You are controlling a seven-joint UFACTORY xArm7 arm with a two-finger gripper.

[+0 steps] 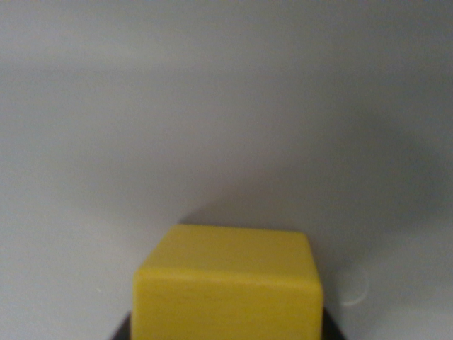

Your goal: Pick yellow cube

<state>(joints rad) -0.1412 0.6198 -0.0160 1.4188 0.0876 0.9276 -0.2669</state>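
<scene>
When looking for the yellow cube (pixel 226 287), find it at the bottom middle of the frame, cut off by the lower edge. Sits flat on the pale grey table (pixel 212 106), with its top face and one front face showing. Looks very close to the camera, so probably between its tips. Has no long side to fuss over: looks about as wide as deep, with the front face turned square to the camera. Can see two small dark bits (pixel 120 333) poking out at the bottom edge, one at each lower corner of the cube. These are the tips of the tool. Cannot tell whether the tool is spread or pinching the cube. Only a faint ring mark (pixel 354 287) just to the right of the cube on the table. Judging by this, need hardly any sideways move: no need to go further down, the tips are already beside the cube, so just squeeze on its left and right faces.
</scene>
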